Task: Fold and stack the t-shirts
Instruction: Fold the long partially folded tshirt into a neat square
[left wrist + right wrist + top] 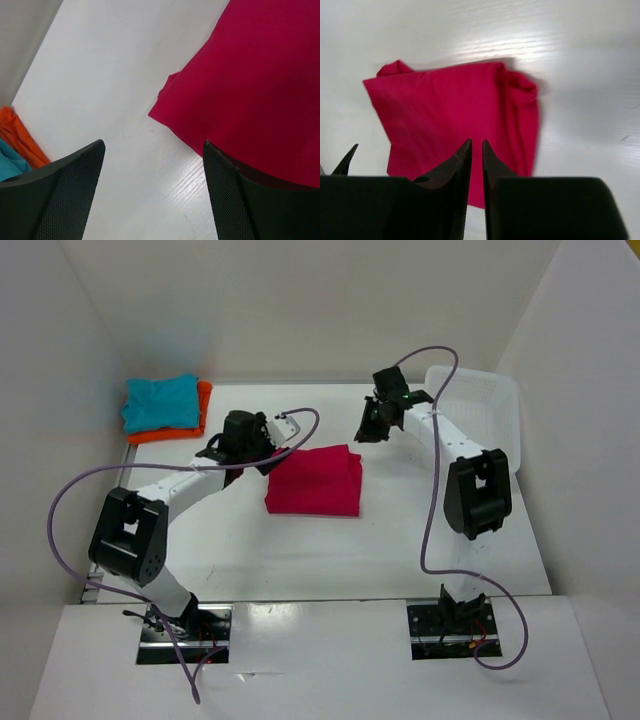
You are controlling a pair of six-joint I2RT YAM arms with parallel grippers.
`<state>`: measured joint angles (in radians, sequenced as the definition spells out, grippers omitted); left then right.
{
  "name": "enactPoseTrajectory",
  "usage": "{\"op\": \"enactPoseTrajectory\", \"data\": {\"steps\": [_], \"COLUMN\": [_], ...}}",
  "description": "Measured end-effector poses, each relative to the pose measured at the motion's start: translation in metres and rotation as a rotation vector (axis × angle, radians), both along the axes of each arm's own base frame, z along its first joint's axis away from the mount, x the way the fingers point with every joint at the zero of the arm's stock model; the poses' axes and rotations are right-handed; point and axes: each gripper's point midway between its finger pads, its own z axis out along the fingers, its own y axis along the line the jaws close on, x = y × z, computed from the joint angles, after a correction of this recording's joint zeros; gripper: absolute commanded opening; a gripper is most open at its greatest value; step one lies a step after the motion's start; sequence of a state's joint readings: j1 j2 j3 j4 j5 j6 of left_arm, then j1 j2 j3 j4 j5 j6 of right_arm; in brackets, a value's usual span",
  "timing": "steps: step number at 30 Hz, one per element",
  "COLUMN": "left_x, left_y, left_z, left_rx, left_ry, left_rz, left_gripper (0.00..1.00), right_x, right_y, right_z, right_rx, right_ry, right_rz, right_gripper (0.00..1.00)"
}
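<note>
The left gripper (154,146) is wide open and empty. Its fingers (55,195) straddle bare table (115,75), one of them close against the edge of the pink-red shirt (250,90); I cannot tell if it touches. The right gripper (476,167) is nearly closed, with only a thin slit between its tips. It holds nothing and hangs above that same shirt, which lies folded in a rough rectangle at the middle of the table. The teal shirt (160,400) lies folded on the orange shirt (180,428) in the far left corner, well apart. The basket (490,400) sits far right.

What seems left is moving the red shirt onto that pile, and the fold is the weak point. A pinch that catches only the top layer would likely peel it open. Lifting from one side alone would let the rest droop and unfold. A small loose corner pokes out and could snag. Dragging instead of lifting would probably bunch the cloth, and a careless landing could push the teal shirt askew.
</note>
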<state>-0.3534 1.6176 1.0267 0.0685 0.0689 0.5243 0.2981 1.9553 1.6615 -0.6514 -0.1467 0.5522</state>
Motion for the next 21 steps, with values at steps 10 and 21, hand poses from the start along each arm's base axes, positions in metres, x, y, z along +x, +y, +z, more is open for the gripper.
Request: {"op": "enactPoseTrajectory", "data": {"steps": [10,21], "left_x": [-0.013,-0.035], "left_y": [-0.006,0.03], "left_z": [0.0,-0.009], "left_rx": [-0.084,-0.317], "left_ry": [0.099,0.373], "left_rz": [0.037,0.271], "left_gripper": [0.88,0.92], "right_x": [-0.014,0.02], "right_y": [0.042,0.038], "right_z": [-0.032,-0.086], "right_rx": [-0.03,-0.139], "right_ry": [0.031,0.029], "right_rz": [0.066,0.112], "right_gripper": [0.62,0.66]}}
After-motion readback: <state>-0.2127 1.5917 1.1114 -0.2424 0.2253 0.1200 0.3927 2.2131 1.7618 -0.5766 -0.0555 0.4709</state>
